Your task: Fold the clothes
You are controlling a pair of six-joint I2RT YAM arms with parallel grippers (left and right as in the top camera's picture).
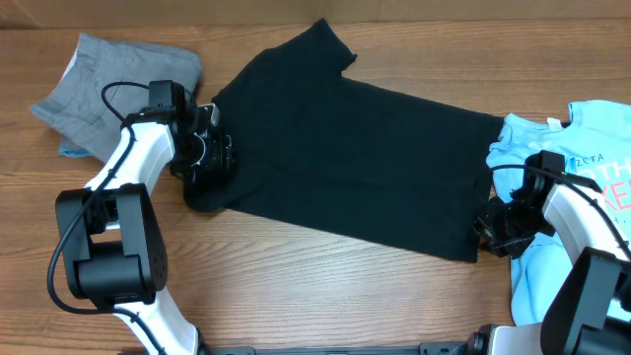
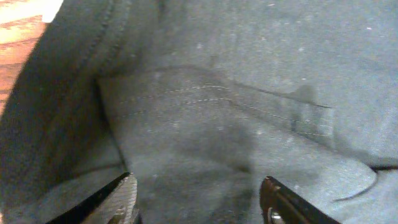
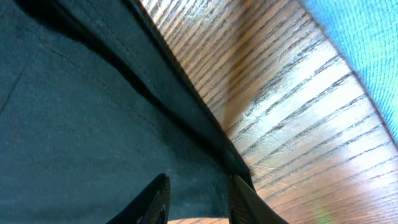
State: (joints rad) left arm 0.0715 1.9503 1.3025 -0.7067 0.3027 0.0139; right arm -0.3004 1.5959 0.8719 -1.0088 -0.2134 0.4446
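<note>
A wooden surface (image 1: 325, 286) fills the overhead view. A black tee (image 1: 355, 158) lies spread across its middle, slanting from upper left to lower right, with one short sleeve pointing to the far edge. It looks mostly flat. A blue tee (image 1: 592, 138) lies crumpled just past the black tee's right end, touching it. Grey shorts (image 1: 99, 89) sit bunched beyond the black tee's left end, close to it.

The left end effector (image 1: 212, 153) rests on the black tee's left edge. The right end effector (image 1: 493, 232) sits at the black tee's lower right corner, between it and the blue tee.

All the views show the fingers. In the left wrist view the left end effector (image 2: 199, 205) has its fingers (image 2: 118, 202) spread wide over the black tee (image 2: 249, 143), where a folded flap with two rows of stitching lies. A strip of surface (image 2: 15, 37) shows at the upper left. In the right wrist view the right end effector (image 3: 199, 199) has its fingers (image 3: 152, 199) closer together, and the black tee's (image 3: 81, 124) stitched hem runs into the gap between them. Whether they pinch the cloth cannot be told. Bare surface (image 3: 292, 112) lies beside that hem, and the blue tee (image 3: 367, 50) fills the upper right corner.

Only the overhead view shows writing. Small dark letters on the blue tee seem to read "ZETA". Larger red letters below them are cut off by the frame edge.
</note>
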